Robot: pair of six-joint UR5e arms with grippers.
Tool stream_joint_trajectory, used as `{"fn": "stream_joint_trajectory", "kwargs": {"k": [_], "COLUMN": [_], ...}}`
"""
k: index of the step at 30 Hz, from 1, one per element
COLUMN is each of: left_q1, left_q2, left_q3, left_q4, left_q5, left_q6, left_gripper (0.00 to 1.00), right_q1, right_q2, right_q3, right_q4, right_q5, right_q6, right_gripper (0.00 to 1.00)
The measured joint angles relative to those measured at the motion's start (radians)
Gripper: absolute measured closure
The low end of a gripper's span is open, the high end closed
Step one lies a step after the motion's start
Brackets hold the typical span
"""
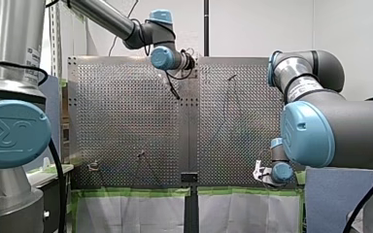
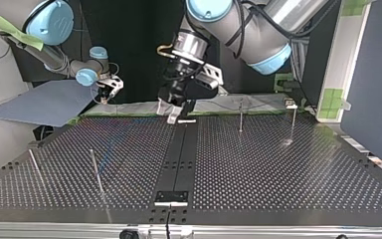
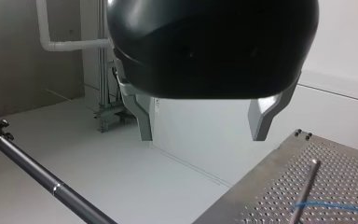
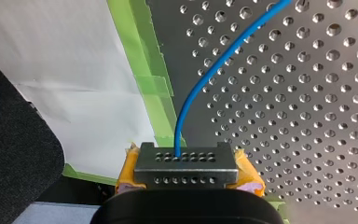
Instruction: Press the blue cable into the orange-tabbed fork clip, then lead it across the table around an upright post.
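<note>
pinching the blue cable (image 4: 205, 79) in the right claw (image 4: 186, 170), yellow pads closed on it, at the edge of the perforated surface (image 4: 307, 116) lined with green tape (image 4: 144, 70). letting it curve loosely from there over the holes. holding the left claw (image 3: 203, 133) wide open and empty at another edge, an upright post (image 3: 305, 186) ahead. probably handling as light, thin, limp and slippery; best gripping close beside the stretch being pressed. showing no containers.
</note>
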Motion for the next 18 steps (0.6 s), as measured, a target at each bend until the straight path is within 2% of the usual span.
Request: {"fn": "stream_joint_trajectory", "kwargs": {"k": [12,18], "left_q1": [0.018,0.034], "left_q2": [0.000,0.000], "left_q3": [-0.121,-0.183], "left_q4": [0.120,0.137], "left_q5": [-0.006,-0.019], "left_q6": [0.008,0.016], "left_gripper": [0.00,0.00], "right_q1": [0.002,0.003], "right_q2": [0.000,0.000], "right_q3": [0.000,0.000], "right_q4": [0.000,0.000], "right_q5": [0.000,0.000], "right_q6": [-0.002,-0.004], "right_gripper": [1.00,1.00]}}
